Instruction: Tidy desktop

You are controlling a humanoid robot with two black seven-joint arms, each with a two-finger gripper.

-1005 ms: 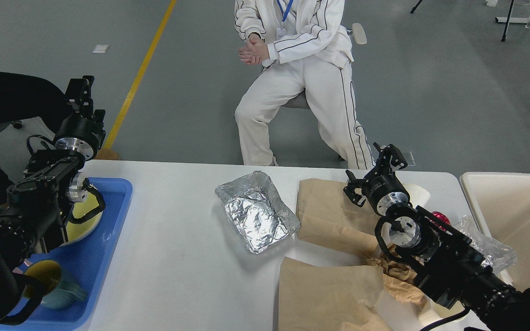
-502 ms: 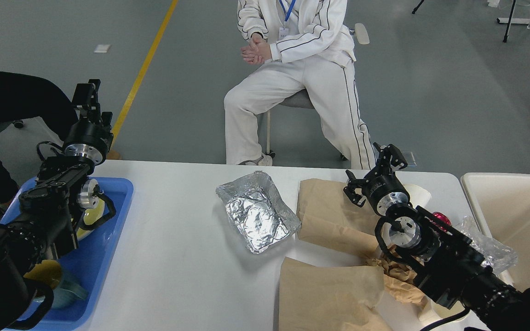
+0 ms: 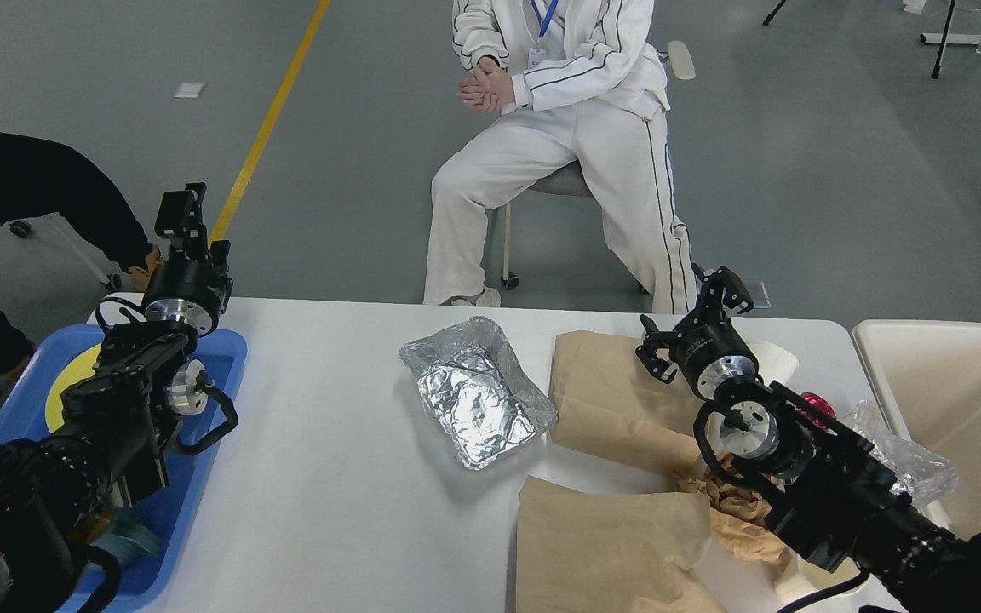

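The right gripper (image 3: 693, 308) hangs open over a paper bag (image 3: 610, 396) on the desktop (image 3: 329, 477). At nine o'clock, the left gripper (image 3: 184, 213) (end-on, dark) gives no clear reading.

The left arm enters from the lower left and rises to its left gripper (image 3: 184, 217), whose fingers cannot be told apart. The right arm enters from the lower right; its right gripper (image 3: 691, 302) has its fingers spread, holding nothing.

No legible text, labels or numbers
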